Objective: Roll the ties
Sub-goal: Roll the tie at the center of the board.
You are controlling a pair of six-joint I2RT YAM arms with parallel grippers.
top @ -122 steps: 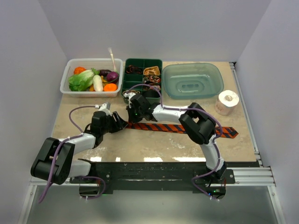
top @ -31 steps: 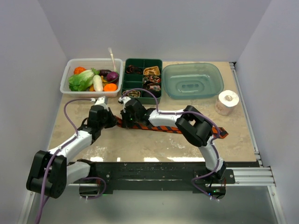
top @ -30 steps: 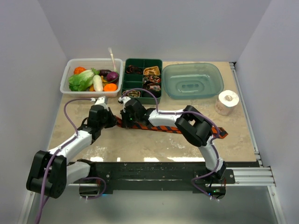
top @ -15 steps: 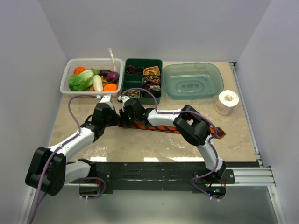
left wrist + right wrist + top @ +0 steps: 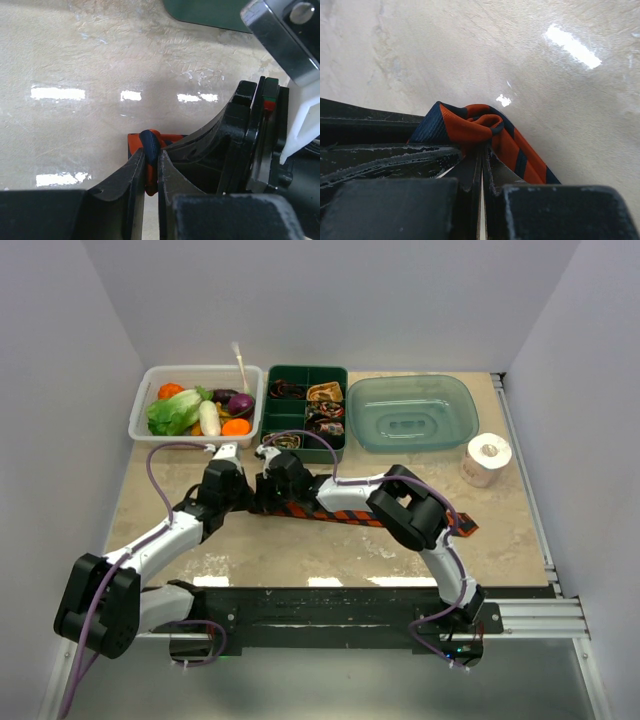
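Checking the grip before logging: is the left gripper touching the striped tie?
Touching. The left wrist view shows the left gripper shut on the striped tie, its fold pinched between the fingers.

The table (image 5: 330, 545) looks like polished beige stone, glossy enough to mirror the lights yet faintly pitted, the striped tie (image 5: 485, 125) is finely woven cloth with a soft satin sheen, and the left claw (image 5: 151, 167) and right claw (image 5: 482, 160) are matt black plastic, scuffed and dusty.

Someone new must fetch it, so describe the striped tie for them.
Look at the beige table, just in front of the green divided tray. The tie lies stretched out there, the only orange-and-dark striped one; the other ties sit coiled inside the tray.
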